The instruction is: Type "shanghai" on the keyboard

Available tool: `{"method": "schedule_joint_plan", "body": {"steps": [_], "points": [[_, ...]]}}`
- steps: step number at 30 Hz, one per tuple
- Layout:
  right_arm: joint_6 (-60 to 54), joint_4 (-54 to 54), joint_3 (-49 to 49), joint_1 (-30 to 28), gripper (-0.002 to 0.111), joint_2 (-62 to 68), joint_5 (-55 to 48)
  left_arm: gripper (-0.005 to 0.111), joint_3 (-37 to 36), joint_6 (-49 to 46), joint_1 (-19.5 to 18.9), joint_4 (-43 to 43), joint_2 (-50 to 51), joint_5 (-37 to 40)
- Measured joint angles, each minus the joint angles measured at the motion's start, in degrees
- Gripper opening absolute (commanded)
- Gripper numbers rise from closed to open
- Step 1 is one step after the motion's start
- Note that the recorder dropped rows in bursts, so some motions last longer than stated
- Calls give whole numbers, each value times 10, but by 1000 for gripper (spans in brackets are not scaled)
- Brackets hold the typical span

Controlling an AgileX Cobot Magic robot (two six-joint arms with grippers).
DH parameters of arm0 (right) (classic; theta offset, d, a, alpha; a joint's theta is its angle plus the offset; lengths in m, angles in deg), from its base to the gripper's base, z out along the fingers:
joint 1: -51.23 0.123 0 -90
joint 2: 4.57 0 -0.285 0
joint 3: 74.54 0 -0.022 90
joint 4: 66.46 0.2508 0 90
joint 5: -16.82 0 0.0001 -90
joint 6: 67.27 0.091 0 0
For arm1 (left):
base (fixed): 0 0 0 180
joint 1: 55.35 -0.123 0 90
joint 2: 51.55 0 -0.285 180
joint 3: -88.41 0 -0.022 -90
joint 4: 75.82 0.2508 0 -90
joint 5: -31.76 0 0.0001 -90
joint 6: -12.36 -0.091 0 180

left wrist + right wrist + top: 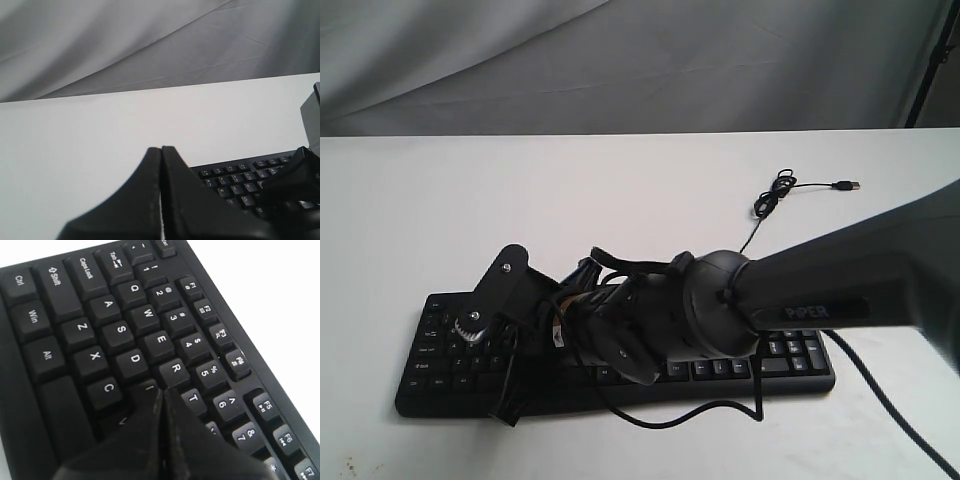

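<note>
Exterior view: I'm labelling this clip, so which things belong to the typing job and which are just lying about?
Job: keyboard; right gripper, shut over its keys; left gripper, shut.
Lying about: USB cable, unplugged; table; grey cloth.

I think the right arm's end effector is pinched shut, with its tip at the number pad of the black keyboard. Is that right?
Not quite. The right end effector is pinched shut, but its tip is among the letter keys of the black keyboard, next to the D key and the R key, not at the number pad. The right wrist view shows this.
</note>
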Motion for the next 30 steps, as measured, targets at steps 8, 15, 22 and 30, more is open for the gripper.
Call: {"method": "schedule_joint_plan", "body": {"steps": [8,15,22,30], "points": [[-2,0,0,0,0,0,0,0,0,0,0,0,0,0],[-2,0,0,0,0,0,0,0,0,0,0,0,0,0],[-4,0,0,0,0,-5,-2,0,0,0,0,0,0,0],[-2,8,10,-17,0,-67,-53,0,0,0,0,0,0,0]]}}
